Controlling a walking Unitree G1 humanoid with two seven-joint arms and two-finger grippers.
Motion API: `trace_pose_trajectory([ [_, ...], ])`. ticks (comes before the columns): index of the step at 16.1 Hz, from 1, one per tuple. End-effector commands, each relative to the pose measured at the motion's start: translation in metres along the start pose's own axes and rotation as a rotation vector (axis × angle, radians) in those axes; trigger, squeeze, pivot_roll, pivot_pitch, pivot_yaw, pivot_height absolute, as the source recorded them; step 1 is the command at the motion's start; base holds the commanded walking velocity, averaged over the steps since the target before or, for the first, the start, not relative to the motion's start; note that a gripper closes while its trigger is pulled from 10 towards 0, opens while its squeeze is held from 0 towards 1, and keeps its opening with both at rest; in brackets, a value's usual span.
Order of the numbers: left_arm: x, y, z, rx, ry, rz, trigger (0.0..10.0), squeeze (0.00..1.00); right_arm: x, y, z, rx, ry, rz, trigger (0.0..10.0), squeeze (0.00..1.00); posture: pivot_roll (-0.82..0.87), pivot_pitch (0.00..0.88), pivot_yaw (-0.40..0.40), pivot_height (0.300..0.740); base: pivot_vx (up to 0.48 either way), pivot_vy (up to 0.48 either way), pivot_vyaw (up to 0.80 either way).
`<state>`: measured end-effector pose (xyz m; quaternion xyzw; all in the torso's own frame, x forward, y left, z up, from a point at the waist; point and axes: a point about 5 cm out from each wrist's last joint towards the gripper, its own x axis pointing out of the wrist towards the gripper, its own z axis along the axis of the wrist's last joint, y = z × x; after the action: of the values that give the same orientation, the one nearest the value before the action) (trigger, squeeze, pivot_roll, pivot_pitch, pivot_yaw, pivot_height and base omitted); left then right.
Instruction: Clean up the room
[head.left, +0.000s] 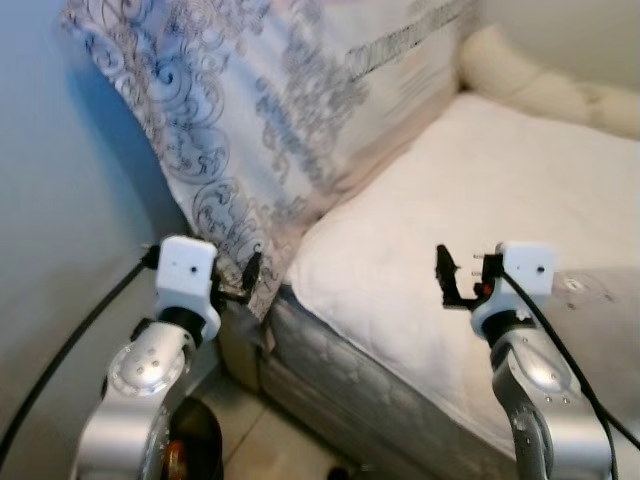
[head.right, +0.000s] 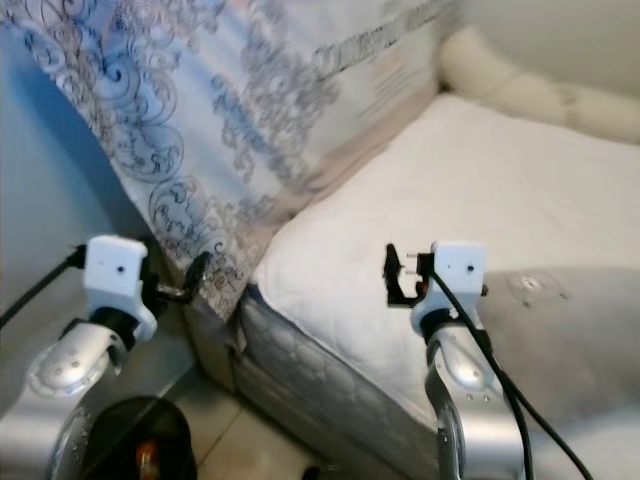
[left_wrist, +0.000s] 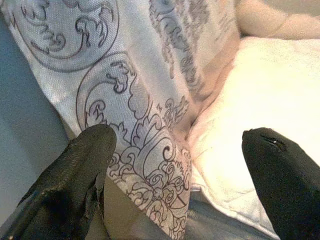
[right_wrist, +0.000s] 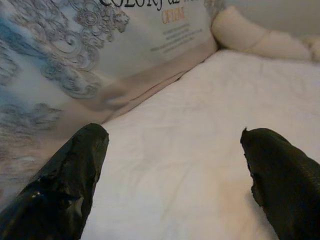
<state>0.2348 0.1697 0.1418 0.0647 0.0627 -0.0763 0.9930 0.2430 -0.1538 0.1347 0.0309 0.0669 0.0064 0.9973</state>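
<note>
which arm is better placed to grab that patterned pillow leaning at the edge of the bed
Probably the left. The left end effector is open right beside the lower corner of the pillow, which hangs over the mattress edge. The right end effector, also open, hovers over bare mattress, farther away.

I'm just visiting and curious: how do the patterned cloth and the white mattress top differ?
The patterned cloth carries grey scrollwork and hangs draped down past the bed corner; the white mattress top is plain, quilted and lies flat. The left gripper is by the cloth, the right gripper over the mattress. Both grippers are open.
</note>
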Motion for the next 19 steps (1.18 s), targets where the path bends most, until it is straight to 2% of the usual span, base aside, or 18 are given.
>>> trace_pose_trajectory([
  [1,0.0027,-0.0035,0.0067,-0.006,-0.029,-0.024,10.0,0.00,-0.0006,-0.0033,0.0026,-0.007,-0.004,0.001,10.0,0.00,0.07,0.000,-0.016,0.740,0.000,0.000,-0.79],
  [5,0.0027,-0.0033,0.0085,0.000,-0.051,-0.030,10.0,0.00,0.0004,0.0030,0.0031,-0.018,-0.013,0.036,10.0,0.00,0.08,0.000,-0.024,0.740,0.000,0.000,-0.80],
  [12,0.0053,-0.0003,0.0088,0.016,-0.050,-0.051,10.0,0.00,0.0021,-0.0010,-0.0015,-0.029,0.010,-0.008,10.0,0.00,0.08,0.000,-0.027,0.740,0.329,0.000,-0.78],
  [19,0.0103,-0.0031,0.0102,0.017,-0.055,-0.076,10.0,0.00,0.0009,-0.0032,-0.0004,-0.017,-0.002,-0.017,10.0,0.00,0.06,0.000,-0.006,0.740,0.331,0.000,0.00],
])
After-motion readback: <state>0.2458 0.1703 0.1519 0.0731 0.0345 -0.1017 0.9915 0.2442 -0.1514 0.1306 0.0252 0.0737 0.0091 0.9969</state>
